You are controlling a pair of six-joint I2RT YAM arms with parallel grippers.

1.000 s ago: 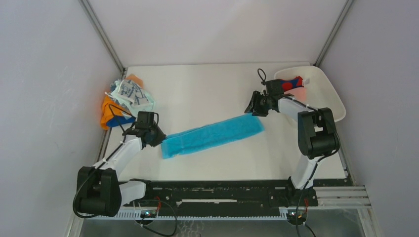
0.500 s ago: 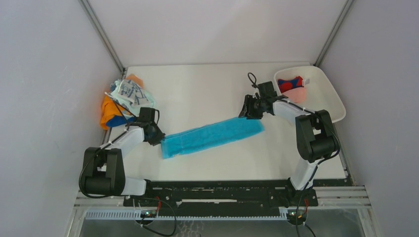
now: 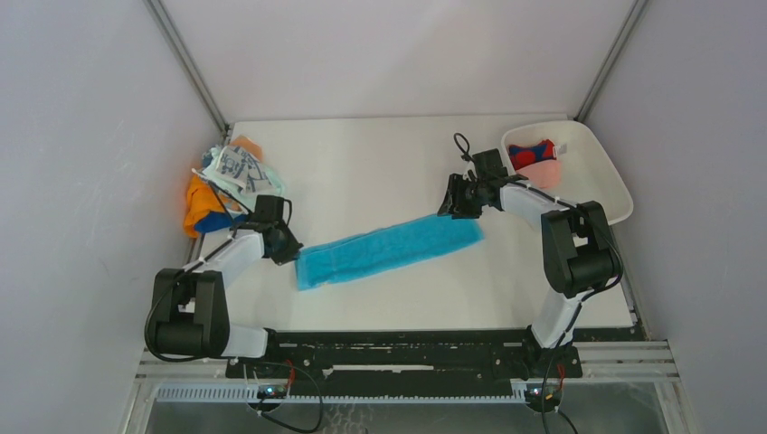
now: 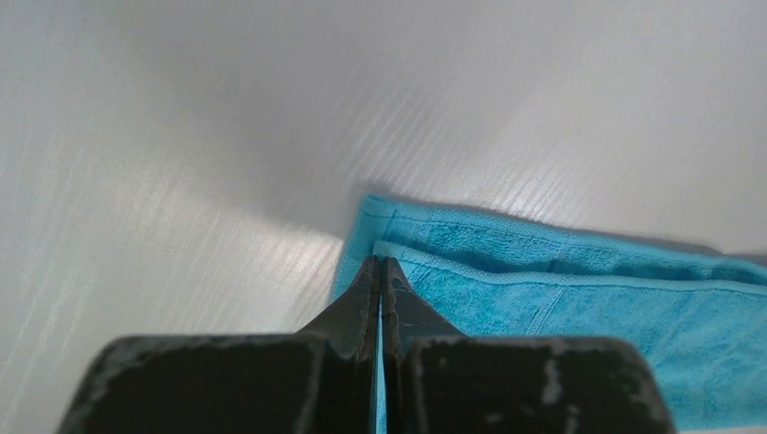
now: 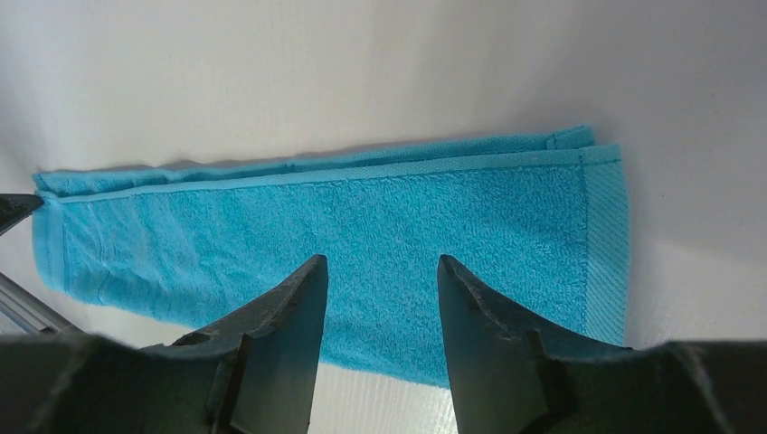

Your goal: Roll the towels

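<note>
Blue towel (image 3: 389, 250) lies flat on white table (image 3: 362, 172), grey walls (image 3: 90, 136) around.

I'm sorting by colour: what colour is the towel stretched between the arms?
Plain bright blue, no print; the towel shows best in the right wrist view.

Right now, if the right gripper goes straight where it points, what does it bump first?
Probably the blue towel: the right gripper points, jaws open, straight at it. How close it is, I cannot tell.
</note>
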